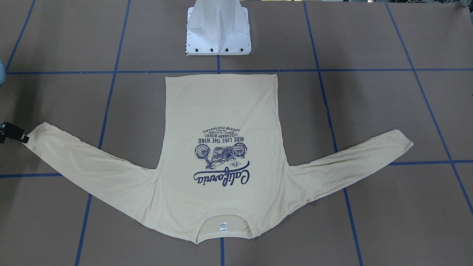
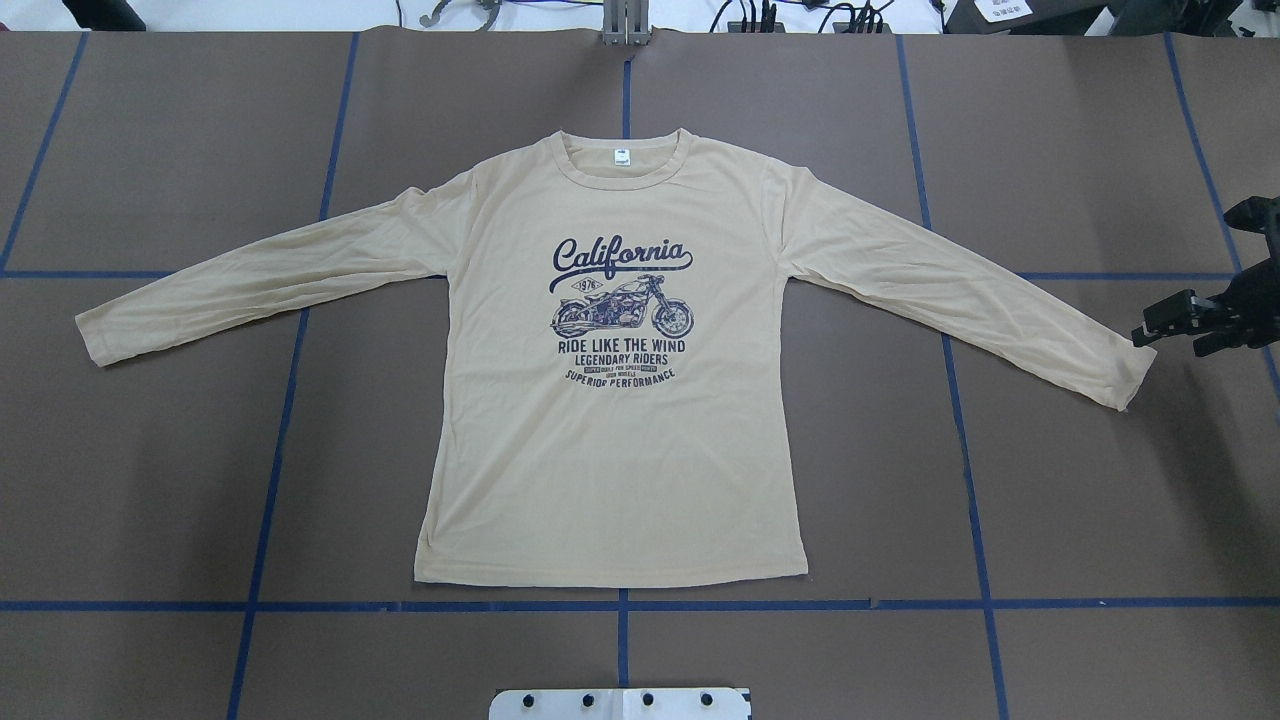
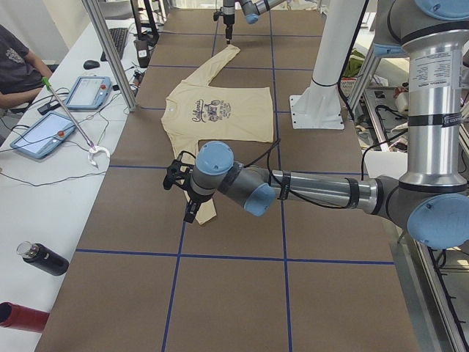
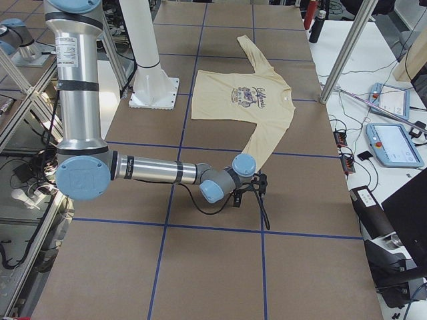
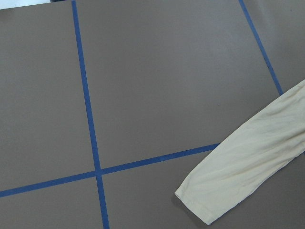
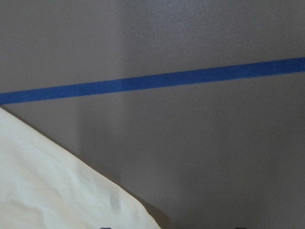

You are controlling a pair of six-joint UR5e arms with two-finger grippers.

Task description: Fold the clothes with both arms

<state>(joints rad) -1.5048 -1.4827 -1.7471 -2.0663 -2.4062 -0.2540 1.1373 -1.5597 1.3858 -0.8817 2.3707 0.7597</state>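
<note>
**A:** Zero folds done. The pale cream-yellow long-sleeved T-shirt (image 2: 620,450) with the navy motorcycle print lies flat and print-up on the brown paper-covered tabletop (image 2: 150,480). Both sleeves are spread out and the hem is straight.

**B:** So the whole job is left?

**A:** My read, yes. The sleeves need to go in and then the body gets folded. This looks like the first-grasp stage.

**B:** Where's the shirt relative to the right side?

**A:** The black two-finger right end effector (image 2: 1150,328) sits low at the outer end of that side's sleeve. The cuff (image 2: 1125,375) lies just inboard of its tip. I can't tell whether they're touching or only very near. In its wrist view the fabric fills the lower corner, close under the camera. The rest of the shirt stretches away from it towards the middle.

**B:** Fingers spread or pressed together?

**A:** Spread wide. The fingers are small in the overhead view and nearly out of frame in the wrist view. No fabric looks lifted.

**B:** Left?

**A:** The left end effector (image 3: 187,209) shows only in the side view, above the other cuff (image 5: 200,200). Its wrist camera has that cuff below and off to one side, flat on the tabletop. The fingers are spread there too.
</note>
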